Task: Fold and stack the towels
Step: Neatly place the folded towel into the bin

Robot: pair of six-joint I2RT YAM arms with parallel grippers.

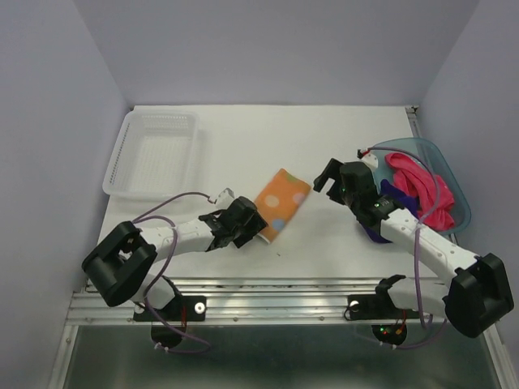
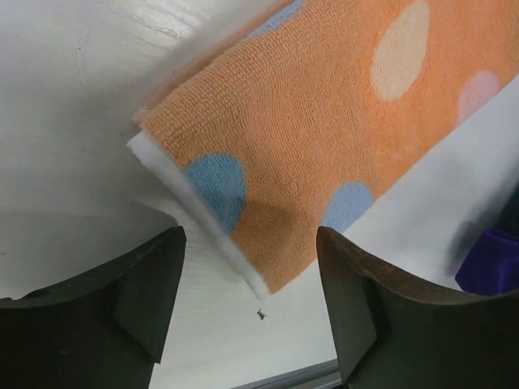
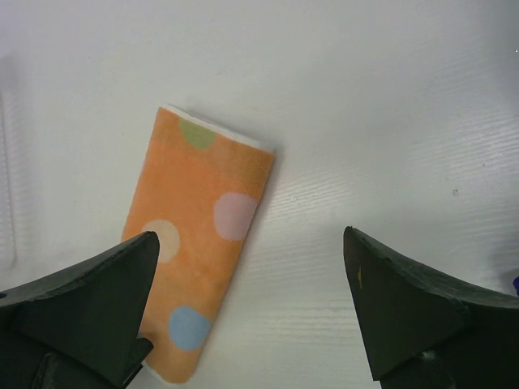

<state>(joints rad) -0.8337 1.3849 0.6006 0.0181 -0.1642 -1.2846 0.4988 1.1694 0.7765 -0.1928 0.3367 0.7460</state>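
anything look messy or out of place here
The pink-red towel lies crumpled and unfolded in the teal tub at the right. The folded orange towel lies diagonally on the table, not square to its edges.

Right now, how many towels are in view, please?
3: orange towel folded mid-table; pink towel in the teal tub; purple towel beside it, partly hidden by the right arm.

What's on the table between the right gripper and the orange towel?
Nothing. Only bare table separates the right gripper from the orange towel, as the top view shows.
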